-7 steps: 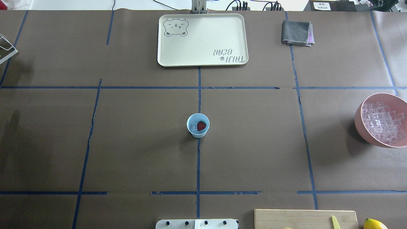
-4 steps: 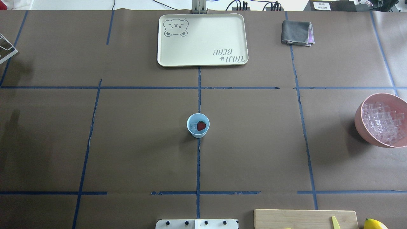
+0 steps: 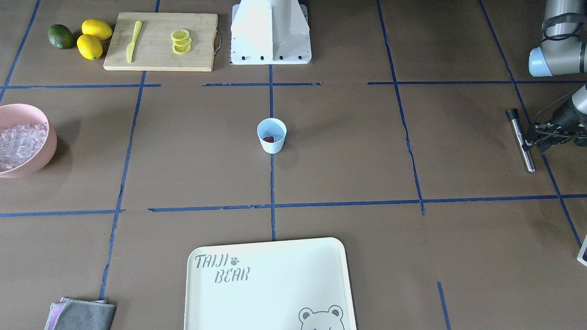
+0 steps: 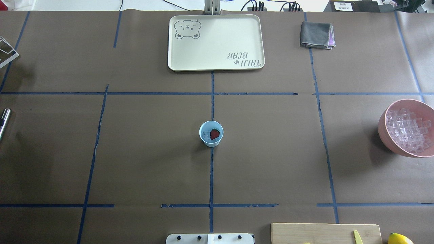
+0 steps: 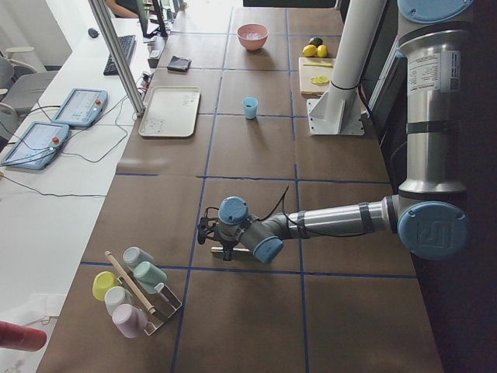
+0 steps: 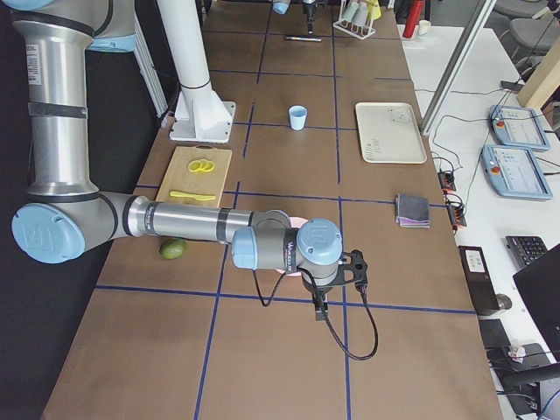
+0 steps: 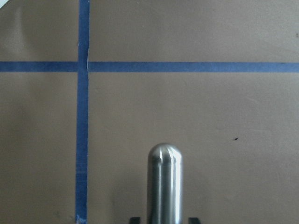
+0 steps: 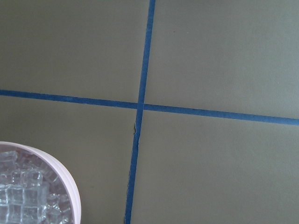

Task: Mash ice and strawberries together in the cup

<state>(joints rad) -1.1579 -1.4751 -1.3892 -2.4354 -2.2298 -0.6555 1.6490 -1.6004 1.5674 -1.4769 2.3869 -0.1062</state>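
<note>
Brown paper tabletop with a blue tape grid; both arms sit out at the table ends and the cup (image 4: 211, 134) stands at centre on the middle tape line.
The left arm is stretched low over the table, and the left gripper (image 3: 528, 143) is opening around a steel muddler (image 3: 517, 130), a smooth round-tipped rod well apart from the cup. The right arm is also low with its forearm level and its wrist by the pink bowl (image 4: 383, 137); right gripper (image 6: 318, 291) state: wide open. The cup is upright and holds one red strawberry (image 4: 215, 134) beside ice (image 4: 205, 136). More clear cubes are heaped in the bowl. A cream bear-print tray (image 4: 215, 42) and a folded grey cloth (image 4: 317, 34) lie on the far side. A wooden board (image 3: 160, 57) with lemon slices (image 3: 181, 41) and a knife (image 3: 132, 41) sits near the robot base.
</note>
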